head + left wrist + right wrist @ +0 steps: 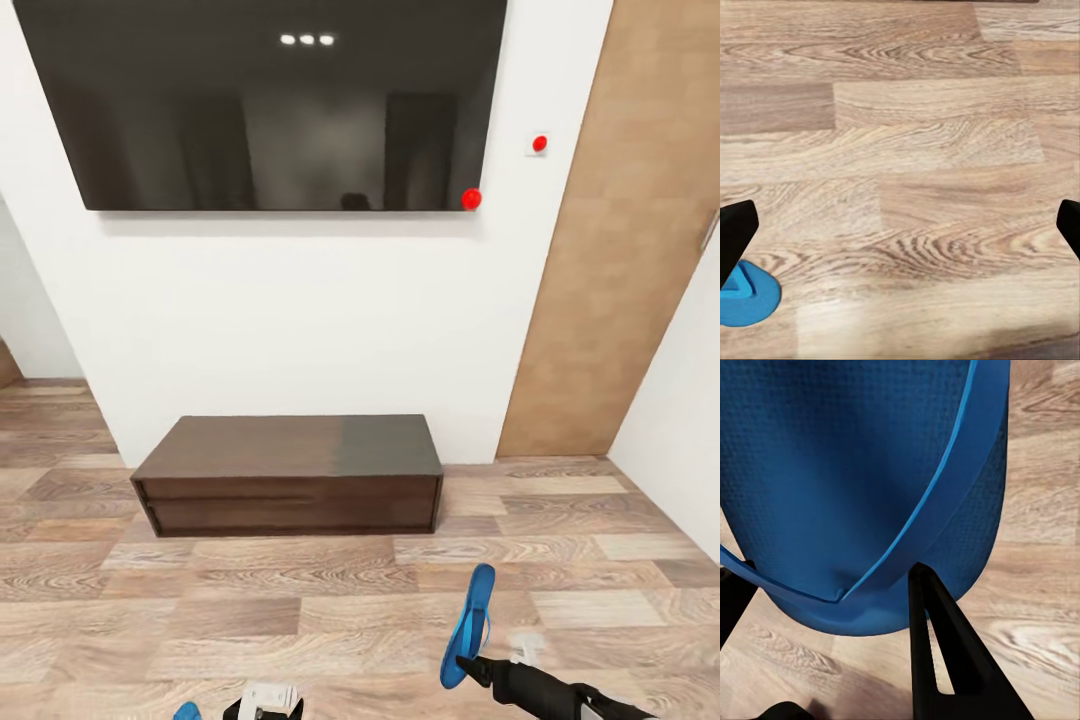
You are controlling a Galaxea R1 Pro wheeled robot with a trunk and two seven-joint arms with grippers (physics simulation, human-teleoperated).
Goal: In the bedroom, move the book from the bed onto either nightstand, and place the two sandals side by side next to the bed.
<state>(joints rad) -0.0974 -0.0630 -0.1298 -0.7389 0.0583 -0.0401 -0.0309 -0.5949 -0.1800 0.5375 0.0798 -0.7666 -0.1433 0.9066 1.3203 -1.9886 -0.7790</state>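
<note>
bedroom, wall side. white wall carrying a large dark screen (260, 100) with a red dot at its lower right corner; a small white switch plate (538, 144) with a red dot beside it; tan wooden door (610, 240) at the right. below the screen, a long low dark cabinet (290, 475) standing on the wood-plank floor (300, 610).

sandal, first (468, 625): bright blue, lifted off the floor and tilted up on its length, heel end away from the robot. held at its near end by the right gripper (470, 668); in the right wrist view the blue sole and strap (862, 487) sit between the black fingers (945, 660), jaws clamped on it.

sandal, second (186, 712): a blue tip at the lower edge of the head view; in the left wrist view a rounded blue end (746, 296) lies flat on the floor just beside one finger.

left gripper (900, 225): above bare floor planks, jaws spread wide, nothing between them.
</note>
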